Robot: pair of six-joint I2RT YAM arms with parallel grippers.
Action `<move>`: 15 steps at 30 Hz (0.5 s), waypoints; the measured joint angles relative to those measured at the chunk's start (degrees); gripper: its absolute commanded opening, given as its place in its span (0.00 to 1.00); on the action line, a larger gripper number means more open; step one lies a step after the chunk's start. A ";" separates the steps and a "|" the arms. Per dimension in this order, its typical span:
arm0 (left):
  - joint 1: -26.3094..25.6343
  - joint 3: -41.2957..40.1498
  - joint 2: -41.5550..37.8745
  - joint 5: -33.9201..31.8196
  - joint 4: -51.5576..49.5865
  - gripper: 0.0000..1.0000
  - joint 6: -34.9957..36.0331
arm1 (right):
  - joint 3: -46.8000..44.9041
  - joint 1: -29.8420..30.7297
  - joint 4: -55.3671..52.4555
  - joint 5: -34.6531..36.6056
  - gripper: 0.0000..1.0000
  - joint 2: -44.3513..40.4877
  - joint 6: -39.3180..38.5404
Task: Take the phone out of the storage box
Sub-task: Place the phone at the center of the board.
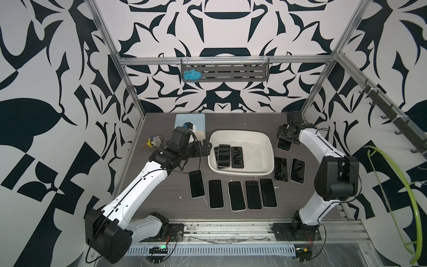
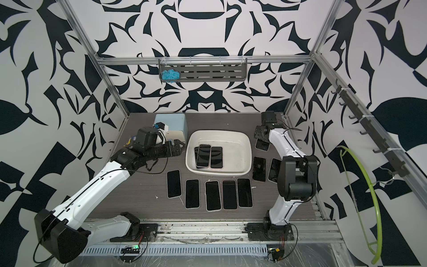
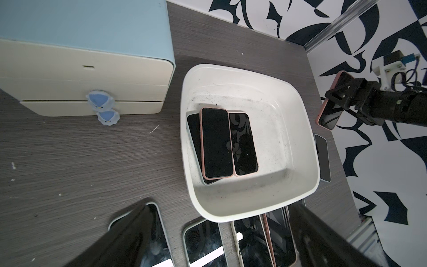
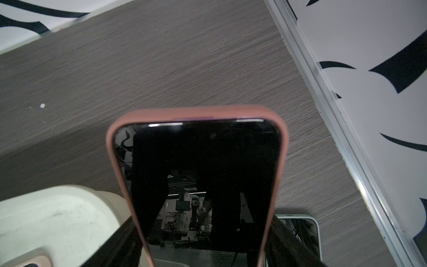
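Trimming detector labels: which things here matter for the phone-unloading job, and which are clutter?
Job: storage box; three phones inside it; pink-cased phone in the right jaws; phones already laid out on the table.
Clutter: drawer unit; plush toy; blue yarn.

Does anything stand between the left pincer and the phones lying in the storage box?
Nothing visible does. The open left pincer hovers at the rim of the lidless storage box, and the top phone lies uncovered on another. The right pincer, gripping a pink-cased phone, is beyond the opposite side.
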 measured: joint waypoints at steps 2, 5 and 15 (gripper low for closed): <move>0.00 0.00 0.02 0.07 -0.02 1.00 -0.22 | -0.11 0.02 1.51 -0.02 0.80 1.49 0.04; 0.00 0.00 0.04 0.17 -0.04 1.00 -0.33 | -0.74 0.02 3.89 -0.07 0.80 4.50 0.13; 0.02 -0.04 -0.46 -0.24 -0.57 1.00 -0.44 | 4.42 -0.42 4.57 -2.21 0.79 18.14 -0.09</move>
